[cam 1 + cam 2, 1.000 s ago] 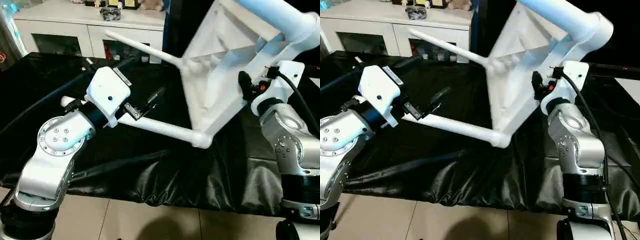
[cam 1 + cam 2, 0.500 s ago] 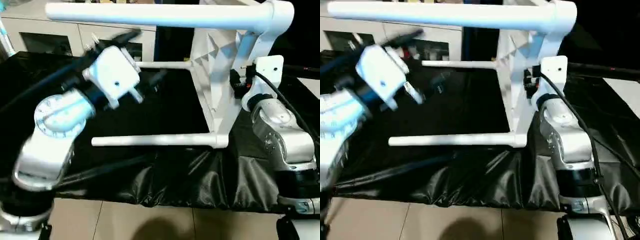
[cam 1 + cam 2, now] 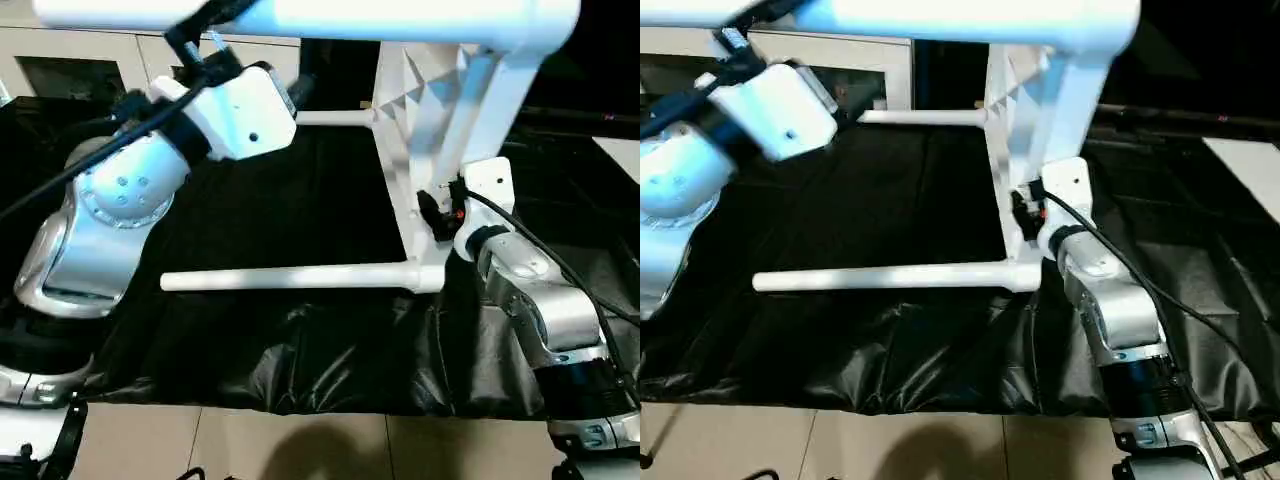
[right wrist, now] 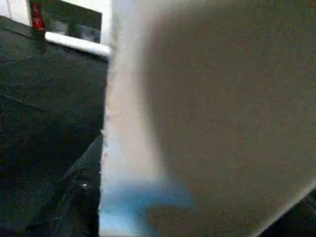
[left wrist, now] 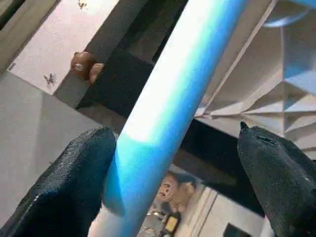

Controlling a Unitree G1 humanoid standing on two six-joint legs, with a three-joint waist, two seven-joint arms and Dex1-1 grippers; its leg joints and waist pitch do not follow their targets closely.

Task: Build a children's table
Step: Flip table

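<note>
The children's table stands on its side on the black cloth. Its white ribbed tabletop (image 3: 440,110) is upright and its legs point to my left. One leg (image 3: 300,15) runs across the top of the picture and another leg (image 3: 290,279) lies low over the cloth. A third leg (image 3: 335,118) shows further back. My left gripper (image 5: 174,131) is raised to the top leg, open, with that leg (image 5: 168,103) between its fingers (image 5: 64,187). My right gripper (image 3: 432,210) sits against the tabletop's near edge, whose white surface (image 4: 207,113) is close before the wrist camera.
A black cloth (image 3: 300,200) covers the work surface and hangs over its front edge above the tiled floor (image 3: 300,445). A white glass-doored cabinet (image 3: 60,60) stands behind. A black cable (image 3: 560,265) runs along my right forearm.
The table has swung from a tilt to standing on its side. My left arm has risen to the top leg. My right gripper now sits lower along the tabletop's edge. The camera has shifted too.
</note>
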